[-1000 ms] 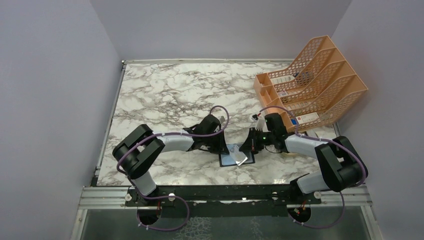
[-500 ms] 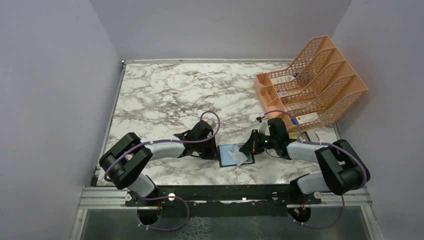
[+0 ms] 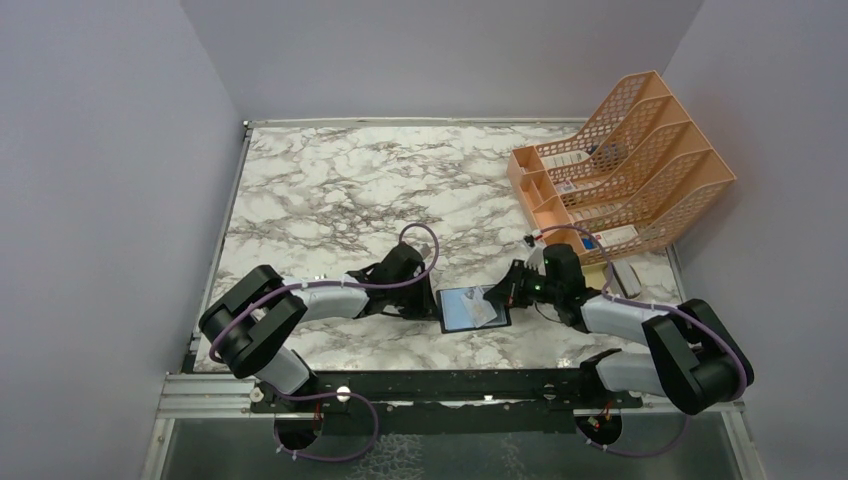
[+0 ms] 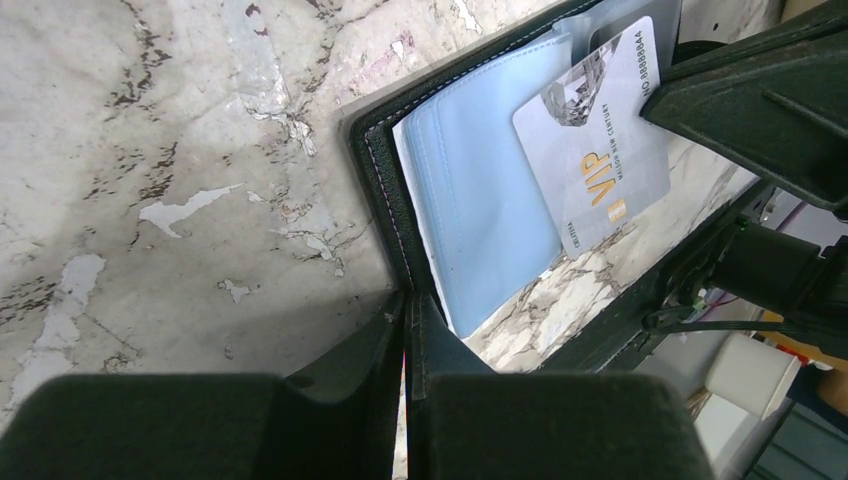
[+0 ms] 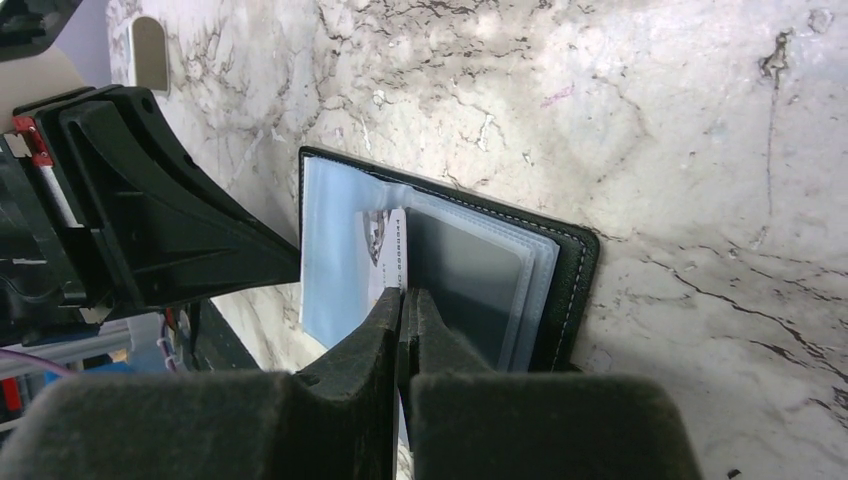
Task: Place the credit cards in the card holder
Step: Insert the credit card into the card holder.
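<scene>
My L hand [image 4: 406, 330] is pinched shut on the edge of the open card holder [image 3: 472, 309]. R hand [image 5: 403, 310] is shut on a credit card [image 4: 592, 140] lying askew across holder's sleeves. Risk: skewed card jams at pocket mouth, or holder slides w/ my push

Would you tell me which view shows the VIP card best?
Left wrist: the VIP card shows its printed face legibly. Right wrist shows only a sliver beside the right pincer; top external, a pale speck.

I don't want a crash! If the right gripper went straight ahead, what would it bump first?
Probably the card holder, where its credit card already touches; the left gripper sits just beyond.
</scene>
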Robot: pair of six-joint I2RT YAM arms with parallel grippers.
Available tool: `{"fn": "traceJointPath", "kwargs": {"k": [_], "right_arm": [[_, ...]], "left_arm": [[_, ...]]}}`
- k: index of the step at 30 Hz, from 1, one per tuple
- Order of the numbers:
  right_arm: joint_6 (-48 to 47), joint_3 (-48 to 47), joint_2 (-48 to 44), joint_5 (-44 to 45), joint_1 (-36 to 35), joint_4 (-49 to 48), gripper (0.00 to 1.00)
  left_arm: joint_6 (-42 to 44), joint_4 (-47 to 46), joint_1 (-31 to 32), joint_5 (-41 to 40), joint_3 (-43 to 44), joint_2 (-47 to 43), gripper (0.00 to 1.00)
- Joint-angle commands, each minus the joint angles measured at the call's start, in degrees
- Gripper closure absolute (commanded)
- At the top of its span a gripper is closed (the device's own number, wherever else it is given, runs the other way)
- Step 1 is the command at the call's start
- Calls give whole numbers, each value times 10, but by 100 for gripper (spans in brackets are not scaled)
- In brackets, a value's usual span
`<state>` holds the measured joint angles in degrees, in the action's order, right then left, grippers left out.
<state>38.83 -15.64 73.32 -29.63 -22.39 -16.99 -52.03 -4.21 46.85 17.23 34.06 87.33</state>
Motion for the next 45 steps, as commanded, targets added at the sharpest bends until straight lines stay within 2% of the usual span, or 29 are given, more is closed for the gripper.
{"fn": "traceJointPath", "kwargs": {"k": [1,8,24,43,45], "right_arm": [[21,23,-1,33,2,-61,99],[34,39,16,35,2,-102,99],[52,77,-34,82,2,-134,99],[84,94,6,78,-30,-172,99],[89,91,9,72,-33,-164,95]], "left_arm": [[-20,-35,1,24,-18,8,92],[-44,-75,1,52,-29,19,92],[-60,-85,5,50,-39,17,92],[-70,-101,17,50,-31,31,92],[-70,-102,18,51,-30,31,93]]}}
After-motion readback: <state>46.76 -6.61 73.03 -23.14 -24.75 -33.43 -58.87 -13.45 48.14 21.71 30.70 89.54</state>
